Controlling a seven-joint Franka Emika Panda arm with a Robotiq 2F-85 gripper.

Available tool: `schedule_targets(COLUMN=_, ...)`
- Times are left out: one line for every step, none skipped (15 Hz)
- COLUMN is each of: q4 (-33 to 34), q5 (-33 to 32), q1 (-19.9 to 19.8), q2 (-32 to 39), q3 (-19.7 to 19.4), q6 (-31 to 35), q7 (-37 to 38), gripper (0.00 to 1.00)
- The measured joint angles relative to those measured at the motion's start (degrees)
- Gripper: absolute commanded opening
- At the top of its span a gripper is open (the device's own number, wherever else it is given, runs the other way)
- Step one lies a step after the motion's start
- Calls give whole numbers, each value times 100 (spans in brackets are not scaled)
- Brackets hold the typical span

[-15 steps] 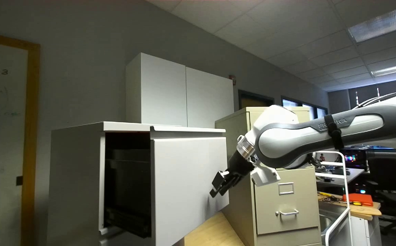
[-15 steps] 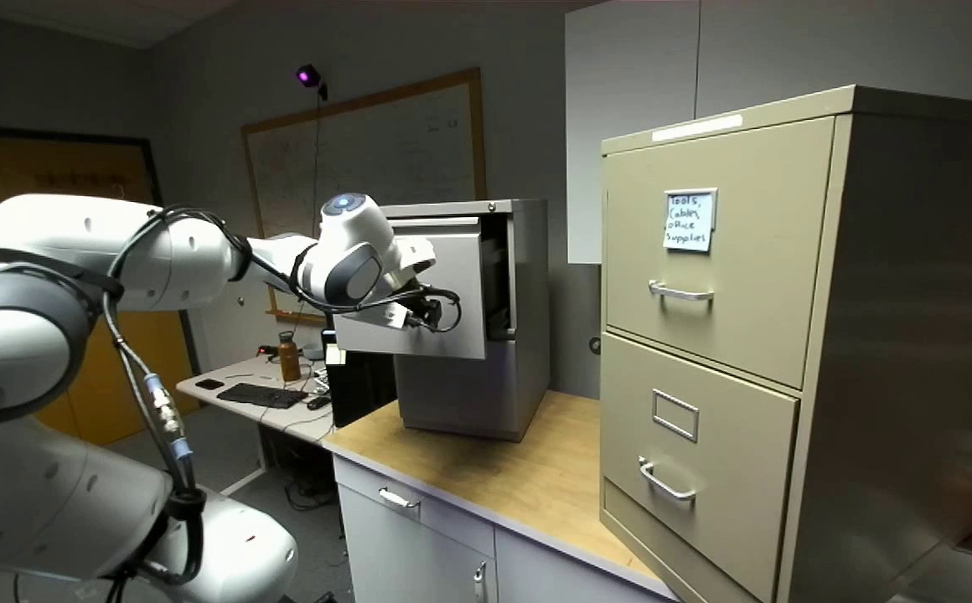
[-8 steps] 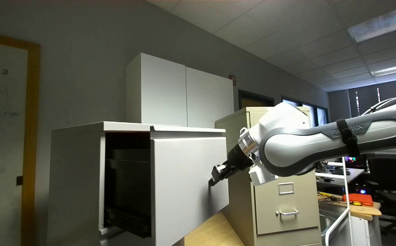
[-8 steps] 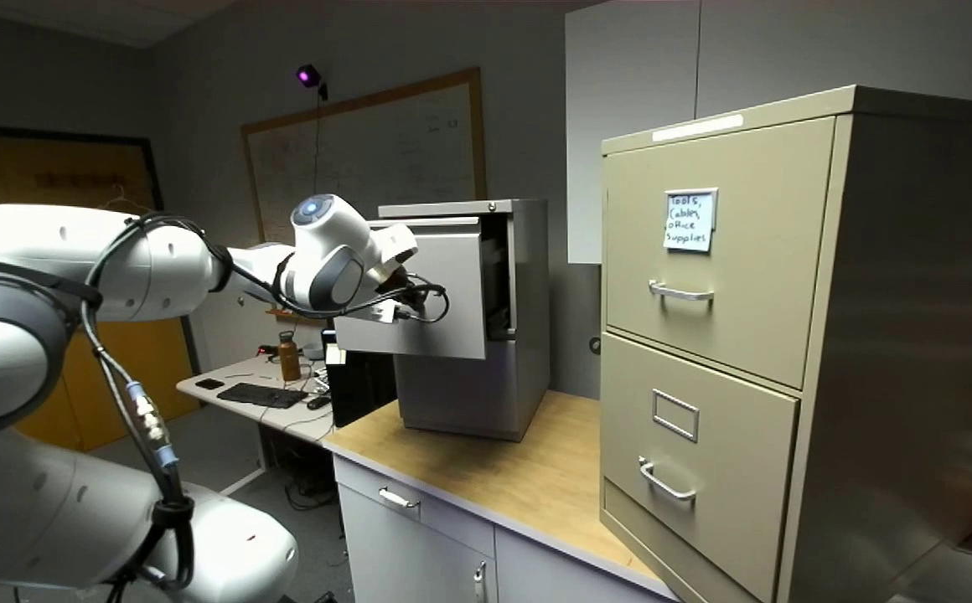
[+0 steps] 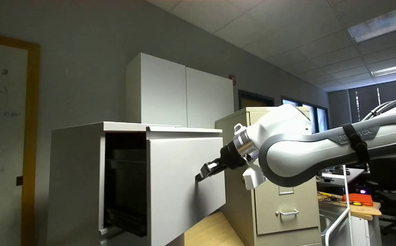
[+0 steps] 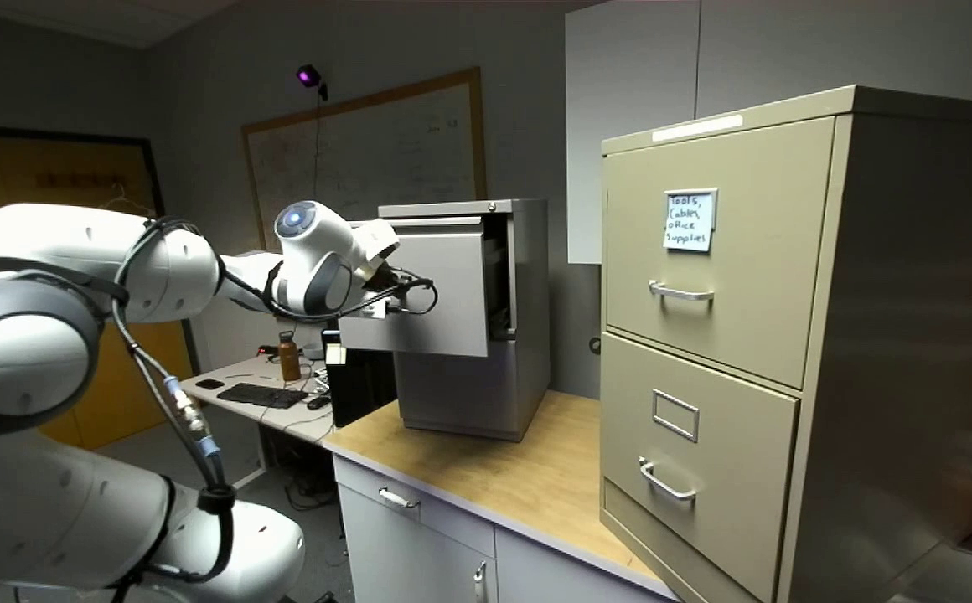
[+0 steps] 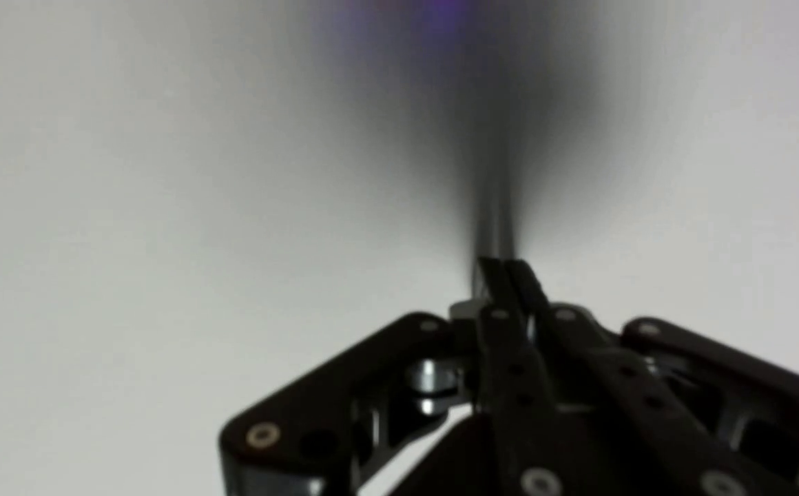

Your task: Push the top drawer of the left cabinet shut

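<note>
The top drawer [image 5: 174, 164] is a plain white panel standing partly out of the left cabinet [image 5: 75, 177], with a dark interior showing at its side. In an exterior view the drawer front [image 6: 452, 310] juts toward the robot above the lower part of the cabinet [image 6: 461, 394]. My gripper [image 5: 198, 178] is shut, its tips against the smooth drawer front, right of its middle. From the wrist, the white panel [image 7: 165, 275] fills nearly the whole picture. The two fingertips of the gripper [image 7: 505, 260] lie together with nothing between them and meet their dark reflection on the panel.
A beige filing cabinet [image 6: 704, 452] stands beside the left cabinet on the same side as the wooden counter top [image 6: 486, 461]. A white two-door cupboard [image 5: 164, 92] hangs on the wall behind. A desk [image 6: 235, 377] with a keyboard and bottle is past the arm.
The gripper's fingers have come together. It has risen and moved up to the panel, and the drawer front has shifted slightly toward the cabinet in the last half second.
</note>
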Motion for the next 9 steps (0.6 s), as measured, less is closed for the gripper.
schedule_targets(q4=57, q5=5, q1=227, q2=103, q3=-143, q6=58, q7=-65, gripper=5)
schedule_targets(q4=133, q5=9, q1=445, q2=220, q3=-304, q6=98, q7=-141, gripper=5)
schedule_targets(q4=232, q5=16, q1=641, q2=349, q3=-455, q6=116, q7=-222, gripper=5)
schedule_targets(q4=355, q5=23, q1=816, q2=493, q3=-593, q6=122, q7=-311, gripper=5)
schedule_targets(q4=494, q5=34, q1=970, q2=644, q3=-713, q6=122, q7=-399, gripper=5)
schedule_targets(q4=657, q5=42, q1=1112, q2=815, q3=-818, q6=120, q7=-488, gripper=5)
schedule_targets(q4=822, q5=63, q1=1233, q2=982, q3=-904, q6=114, q7=-578, gripper=5)
schedule_targets(q4=1007, q5=98, q1=1342, q2=1168, q3=-984, q6=106, q7=-681, gripper=5)
schedule_targets(q4=1208, q5=156, q1=1435, q2=1365, q3=-1055, q6=91, q7=-794, gripper=5)
